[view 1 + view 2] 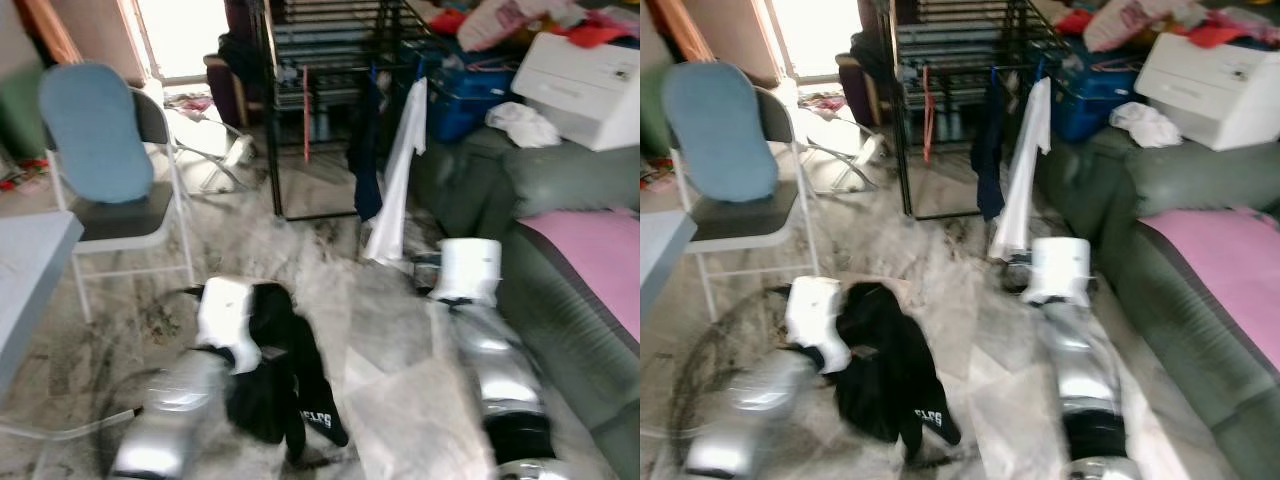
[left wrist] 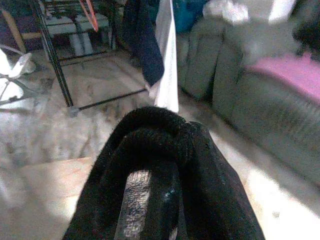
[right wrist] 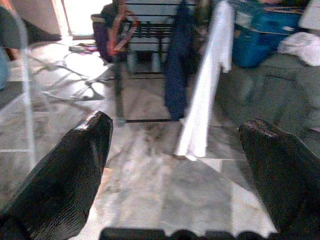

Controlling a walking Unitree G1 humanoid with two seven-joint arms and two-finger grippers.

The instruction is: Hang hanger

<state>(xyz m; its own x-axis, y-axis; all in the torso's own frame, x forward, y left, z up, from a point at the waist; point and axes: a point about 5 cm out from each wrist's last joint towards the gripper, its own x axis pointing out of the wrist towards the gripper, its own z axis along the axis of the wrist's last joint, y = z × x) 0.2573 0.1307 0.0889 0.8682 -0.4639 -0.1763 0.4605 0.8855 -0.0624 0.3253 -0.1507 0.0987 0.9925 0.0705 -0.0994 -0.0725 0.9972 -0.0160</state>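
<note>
Black knit garment (image 1: pixel 280 375) drapes the left claw (image 2: pixel 165 165), grip unclear; right claw (image 3: pixel 175 175) gapes.

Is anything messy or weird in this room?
Yes. A black garment is draped in a bunch over the left gripper, covering its fingers. Clothes are heaped in a loose pile behind the sofa. The right gripper is open and holds nothing.

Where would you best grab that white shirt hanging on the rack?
Probably near the top of the white shirt, where it drapes from the rack; there the cloth is bunched and narrow. Come from the front, the open floor side, with the open right hand, since the sofa crowds its far side.
</note>
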